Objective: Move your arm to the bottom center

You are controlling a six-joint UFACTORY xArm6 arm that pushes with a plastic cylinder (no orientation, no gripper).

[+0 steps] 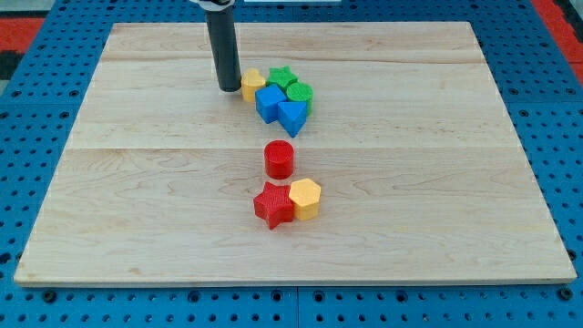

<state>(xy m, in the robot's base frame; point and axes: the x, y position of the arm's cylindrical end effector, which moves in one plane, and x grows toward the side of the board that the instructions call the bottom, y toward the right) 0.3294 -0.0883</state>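
Note:
My tip (229, 88) rests on the wooden board (137, 182) in the upper middle, just left of a tight cluster of blocks. The cluster holds a yellow block (252, 84) touching or almost touching the rod, a green star (281, 76), a green round block (300, 93), a blue block (269, 102) and a blue triangular block (292, 117). Lower, near the board's middle, stands a red cylinder (279, 158). Below it a red star (273, 205) and a yellow hexagon (305, 198) touch each other.
The board lies on a blue perforated table (36, 109). A red patch (27, 18) shows at the view's top left corner.

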